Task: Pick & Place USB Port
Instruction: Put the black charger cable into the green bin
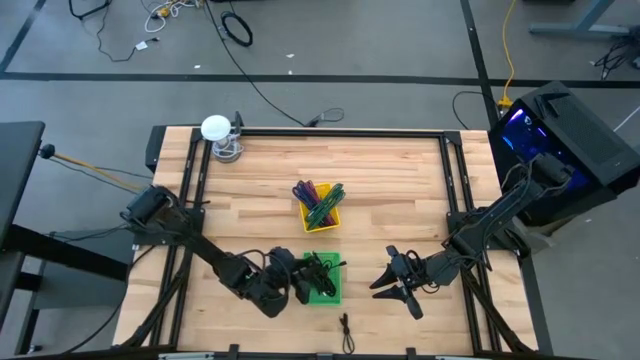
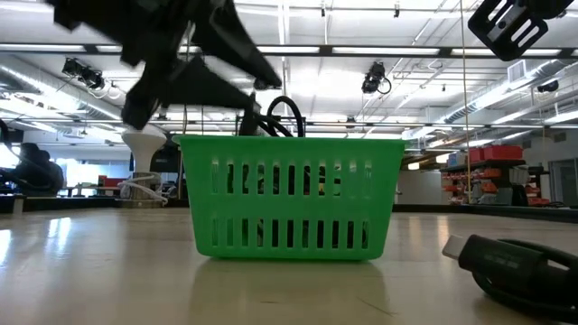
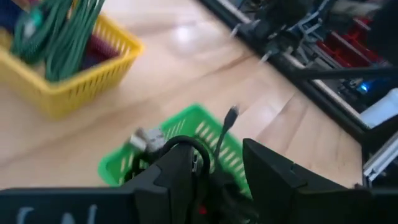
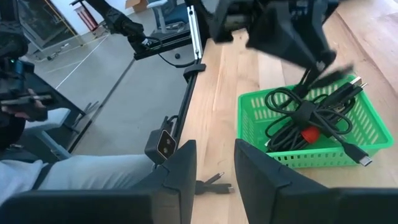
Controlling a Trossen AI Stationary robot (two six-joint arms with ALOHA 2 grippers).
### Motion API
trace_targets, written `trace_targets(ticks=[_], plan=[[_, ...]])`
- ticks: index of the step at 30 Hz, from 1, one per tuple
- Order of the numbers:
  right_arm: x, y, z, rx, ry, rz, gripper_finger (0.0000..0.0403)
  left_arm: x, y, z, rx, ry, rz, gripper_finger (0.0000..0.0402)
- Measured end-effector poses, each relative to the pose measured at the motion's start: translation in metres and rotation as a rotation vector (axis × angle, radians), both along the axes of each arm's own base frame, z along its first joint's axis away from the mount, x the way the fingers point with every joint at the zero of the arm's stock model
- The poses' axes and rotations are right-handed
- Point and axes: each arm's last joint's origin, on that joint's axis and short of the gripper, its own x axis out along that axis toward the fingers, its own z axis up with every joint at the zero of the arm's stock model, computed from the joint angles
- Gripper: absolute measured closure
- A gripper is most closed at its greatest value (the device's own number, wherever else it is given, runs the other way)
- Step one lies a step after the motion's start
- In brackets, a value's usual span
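Observation:
A green slotted basket point(image 1: 334, 291) point(image 2: 289, 199) point(image 4: 298, 158) stands near the table's near edge. In it lies a coiled black USB cable bundle point(image 4: 305, 121) with a red tie; one loop point(image 2: 284, 113) point(image 3: 186, 144) rises above the rim. My left gripper point(image 1: 305, 282) point(image 3: 217, 180) point(image 4: 298, 50) is open, just above the basket, with its fingers on either side of the bundle. My right gripper point(image 1: 398, 290) point(image 4: 216, 168) is open and hovers to the basket's right. A second black cable point(image 1: 345, 330) point(image 2: 515, 262) point(image 4: 211, 183) lies flat on the table near the front edge. My left gripper comes at the cable bundle from above, slanting from the table's left. Its open fingers point(image 3: 177, 174) stand on either side of the risen loop. The bundle rests in the basket. I cannot tell whether a finger touches the cable.
A yellow basket point(image 1: 318, 208) point(image 3: 68, 74) full of green and coloured cables stands behind the green one, mid-table. A white round-headed object point(image 1: 217, 130) stands at the far left corner. Black rails point(image 1: 455, 190) run along the table's sides. Bare wood lies between the baskets and the right rail.

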Motion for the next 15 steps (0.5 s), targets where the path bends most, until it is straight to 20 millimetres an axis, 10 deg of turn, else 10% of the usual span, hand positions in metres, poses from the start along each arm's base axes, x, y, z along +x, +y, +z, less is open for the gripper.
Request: trace_targets(ticks=[7,15], plan=[[0.000,0.000,0.000,0.022,0.009,-0.008,0.0292,-0.007,0.004,0.038,0.046,-0.050,-0.038,0.0265],[0.000,0.000,0.000,0.022,0.009,-0.008,0.0292,-0.004,0.000,0.023,-0.053,-0.006,-0.102,0.0266]])
